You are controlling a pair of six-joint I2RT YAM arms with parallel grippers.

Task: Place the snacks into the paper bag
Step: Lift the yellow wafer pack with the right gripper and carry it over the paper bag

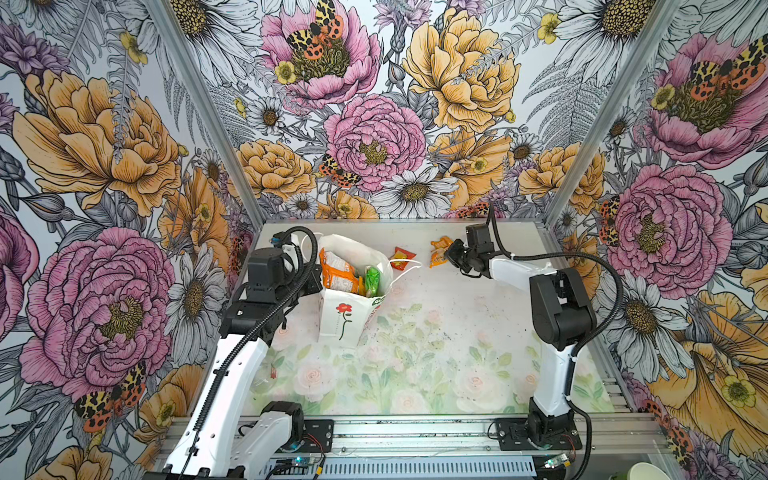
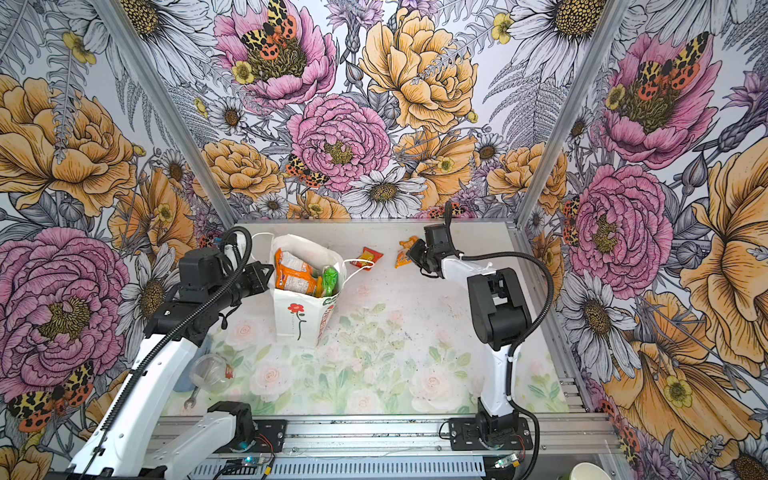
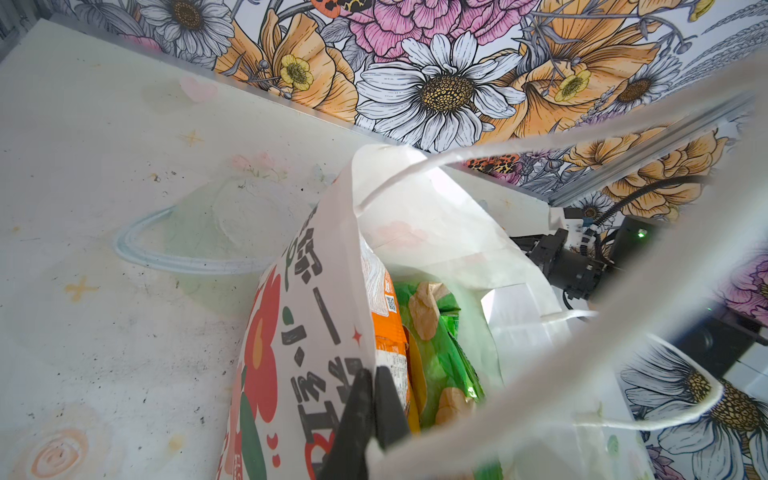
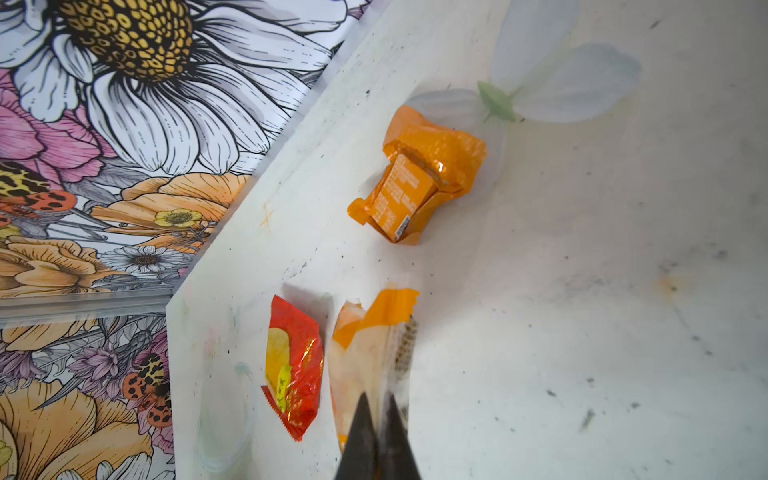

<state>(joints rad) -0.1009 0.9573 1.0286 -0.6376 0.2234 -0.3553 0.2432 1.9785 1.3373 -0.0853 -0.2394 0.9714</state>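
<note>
The white paper bag [image 1: 337,320] [image 2: 300,322] stands upright at the table's back left, with an orange-white packet [image 1: 338,272] and a green packet [image 1: 372,279] inside. My left gripper [image 1: 318,277] [image 3: 374,401] is shut on the bag's printed rim [image 3: 316,332]. At the back right, my right gripper [image 1: 451,254] [image 4: 376,405] is shut on an orange-white snack packet [image 4: 365,349] lying on the table. A red packet [image 4: 293,365] [image 1: 402,257] lies just beside it. Farther off lies an orange packet [image 4: 419,178] [image 1: 440,242].
The bag's white cord handle [image 1: 409,266] trails toward the red packet. A clear plastic cup [image 2: 210,372] and a small wrench [image 2: 189,402] lie by the left arm. A paper cup [image 2: 590,471] sits at the front right corner. Patterned walls close in the back and sides.
</note>
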